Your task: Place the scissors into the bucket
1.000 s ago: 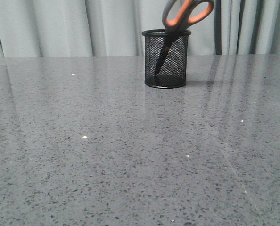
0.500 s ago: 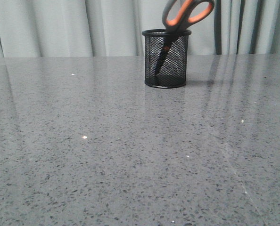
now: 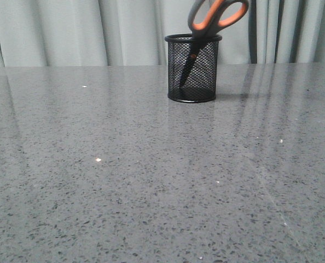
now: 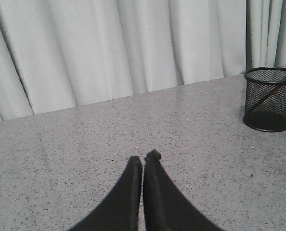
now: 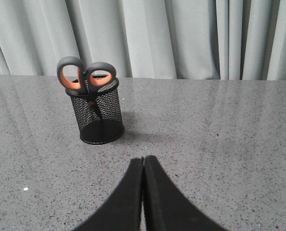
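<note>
The black mesh bucket (image 3: 193,68) stands upright at the far middle of the grey table. The scissors (image 3: 217,15) stand in it, blades down, grey and orange handles sticking out above the rim and leaning right. In the right wrist view the bucket (image 5: 100,115) and the scissors' handles (image 5: 86,75) show well ahead of my right gripper (image 5: 143,159), which is shut and empty. In the left wrist view the bucket (image 4: 269,99) shows far off from my left gripper (image 4: 144,158), which is shut and empty. Neither gripper shows in the front view.
The grey speckled table (image 3: 151,175) runs back to a pale pleated curtain (image 3: 69,33) along its far edge. No other objects show on the table.
</note>
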You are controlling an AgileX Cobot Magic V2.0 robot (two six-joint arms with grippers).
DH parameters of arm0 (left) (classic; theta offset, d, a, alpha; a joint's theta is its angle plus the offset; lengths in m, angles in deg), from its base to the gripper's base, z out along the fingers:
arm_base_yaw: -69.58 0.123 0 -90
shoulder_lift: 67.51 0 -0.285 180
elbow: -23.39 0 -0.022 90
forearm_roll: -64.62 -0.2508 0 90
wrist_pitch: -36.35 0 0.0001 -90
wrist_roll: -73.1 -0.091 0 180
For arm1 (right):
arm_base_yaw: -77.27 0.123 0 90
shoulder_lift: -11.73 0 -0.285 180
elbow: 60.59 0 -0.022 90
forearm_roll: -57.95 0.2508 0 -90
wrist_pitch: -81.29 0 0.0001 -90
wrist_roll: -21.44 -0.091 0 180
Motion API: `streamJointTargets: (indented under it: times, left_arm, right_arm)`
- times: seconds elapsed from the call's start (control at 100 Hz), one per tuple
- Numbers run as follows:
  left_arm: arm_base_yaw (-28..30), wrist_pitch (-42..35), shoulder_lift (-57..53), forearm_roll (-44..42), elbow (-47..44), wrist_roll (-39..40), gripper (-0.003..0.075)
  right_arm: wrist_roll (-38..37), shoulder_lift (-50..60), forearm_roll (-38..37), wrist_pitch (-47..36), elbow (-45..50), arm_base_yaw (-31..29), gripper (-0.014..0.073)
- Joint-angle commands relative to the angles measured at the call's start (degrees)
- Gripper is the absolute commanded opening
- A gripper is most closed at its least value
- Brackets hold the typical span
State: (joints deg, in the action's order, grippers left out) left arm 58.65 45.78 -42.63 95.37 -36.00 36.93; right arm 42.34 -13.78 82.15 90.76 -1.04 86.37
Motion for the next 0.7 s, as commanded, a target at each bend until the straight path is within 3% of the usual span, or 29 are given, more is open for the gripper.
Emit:
streamJointTargets:
  times: [0.0,0.07,0.25,0.48,0.56,0.6,0.69]
  left_arm:
    - [-0.07,-4.16,0.45,-0.66,1.51,0.71,-0.0020]
    - [0.17,-4.43,0.20,-4.12,1.34,3.84,-0.0020]
    - [3.99,-10.28,-6.00,-24.37,-5.78,31.43,-0.0020]
    - [9.34,-10.03,-18.92,-25.79,-17.04,34.24,-0.0020]
    - [10.24,-12.06,-18.74,-29.08,-20.34,38.93,-0.0020]
    - [10.26,-8.57,-18.88,-31.13,-20.15,42.29,-0.0020]
    - [10.26,-7.93,-18.88,-30.75,-20.27,42.96,-0.0020]
  right_arm:
    - [-0.08,-0.21,0.50,-4.79,-1.47,-0.36,-0.0046]
    - [-0.08,-0.21,0.50,-4.79,-1.47,-0.36,-0.0046]
    - [-0.08,-0.21,0.50,-4.79,-1.47,-0.36,-0.0046]
    - [-0.08,-0.21,0.50,-4.79,-1.47,-0.36,-0.0046]
    - [-0.08,-0.21,0.50,-4.79,-1.47,-0.36,-0.0046]
    - [-0.08,-0.21,0.50,-4.79,-1.47,-0.36,-0.0046]
    - [-0.08,-0.36,0.50,-4.79,-1.47,-0.36,-0.0046]
